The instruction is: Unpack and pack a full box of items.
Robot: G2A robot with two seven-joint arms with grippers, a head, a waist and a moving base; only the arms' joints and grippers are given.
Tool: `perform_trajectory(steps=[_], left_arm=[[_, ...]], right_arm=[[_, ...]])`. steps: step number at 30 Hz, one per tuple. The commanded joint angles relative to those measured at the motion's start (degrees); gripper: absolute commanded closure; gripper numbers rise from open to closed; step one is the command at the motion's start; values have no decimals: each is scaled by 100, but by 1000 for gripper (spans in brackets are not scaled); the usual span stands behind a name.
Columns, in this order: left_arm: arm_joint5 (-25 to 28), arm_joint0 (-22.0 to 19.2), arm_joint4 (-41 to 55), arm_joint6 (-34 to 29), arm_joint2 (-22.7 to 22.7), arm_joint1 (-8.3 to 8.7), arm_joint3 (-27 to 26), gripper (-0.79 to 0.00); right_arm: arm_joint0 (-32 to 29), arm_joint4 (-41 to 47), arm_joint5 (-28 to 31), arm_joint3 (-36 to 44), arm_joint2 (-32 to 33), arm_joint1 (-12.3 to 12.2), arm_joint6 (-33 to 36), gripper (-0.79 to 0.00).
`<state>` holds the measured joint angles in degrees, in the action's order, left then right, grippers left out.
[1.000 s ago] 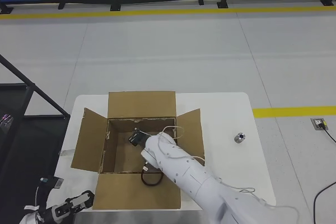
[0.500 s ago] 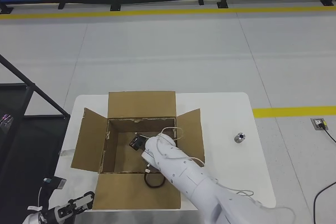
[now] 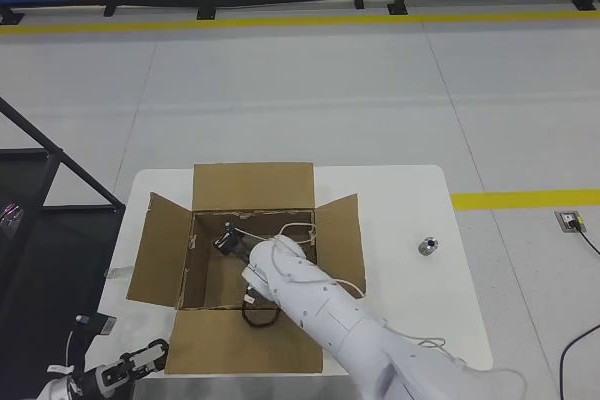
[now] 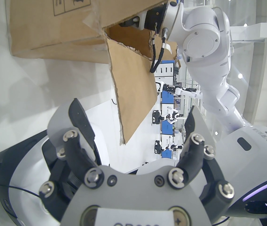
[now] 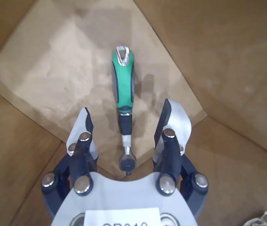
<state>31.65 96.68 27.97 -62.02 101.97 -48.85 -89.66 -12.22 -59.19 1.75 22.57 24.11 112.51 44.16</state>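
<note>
Right hand (image 5: 126, 106) spread wide over ratchet (image 5: 123, 88) — green grip, chrome head; apparently lying flat.

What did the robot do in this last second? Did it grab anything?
The right hand swung a little leftward inside the box, open over the green-handled ratchet; nothing grabbed. The box, the small metal part and the open left hand stayed put.

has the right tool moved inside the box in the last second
Yes. The right tool has shifted toward the left wall of the cardboard box, away from its right flap.
</note>
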Motion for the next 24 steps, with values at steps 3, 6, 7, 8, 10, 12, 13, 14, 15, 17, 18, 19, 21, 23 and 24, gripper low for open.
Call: perform_trajectory(steps=[3,6,7,8,10,12,13,14,15,17,18,19,21,23,24], left_arm=[[-14,-13,-31,-6,-2,-2,-18,-785],[-42,-26,-49,2,3,-4,-27,-785],[-38,-30,-53,5,6,-4,-30,-785],[-39,-31,-55,6,7,-5,-30,-785],[-41,-33,-56,5,8,-7,-30,-785],[-40,-37,-67,-8,10,-7,-32,-785],[-42,-39,-66,-11,11,-8,-31,-785],[-43,-40,-67,-12,11,-9,-29,-785],[-47,-41,-74,-7,13,-9,-26,-785],[-50,-42,-80,-4,13,-11,-27,-785],[-51,-42,-84,-1,14,-12,-25,-785],[-52,-41,-93,5,14,-13,-23,-785],[-50,-37,-98,6,9,-15,-14,-785],[-48,-40,-107,11,2,-18,-3,-785],[-48,-41,-103,26,-5,-21,-2,-785]], right_arm=[[-220,-269,-101,659,64,-184,-157,-650],[-510,-569,-475,1379,206,-416,-257,-680],[-649,-702,-618,1677,260,-509,-237,-680],[-798,-833,-763,2020,342,-612,-228,-683],[-1144,-1165,-996,2749,540,-848,-105,-733],[-1554,-1571,-1105,3575,791,-1106,66,-770],[-1795,-1785,-1176,4034,958,-1238,112,-785],[-2070,-1973,-1156,4494,1136,-1370,161,-785],[-2335,-2193,-1106,4914,1323,-1498,263,-785],[-2688,-2456,-1015,5453,1569,-1650,407,-785],[-2688,-2456,-1015,5453,1569,-1650,407,-785],[-2688,-2456,-1015,5453,1569,-1650,407,-785],[-2688,-2456,-1015,5453,1569,-1650,407,-785],[-2688,-2456,-1015,5453,1569,-1650,407,-785],[-2688,-2456,-1015,5453,1569,-1650,407,-785]])
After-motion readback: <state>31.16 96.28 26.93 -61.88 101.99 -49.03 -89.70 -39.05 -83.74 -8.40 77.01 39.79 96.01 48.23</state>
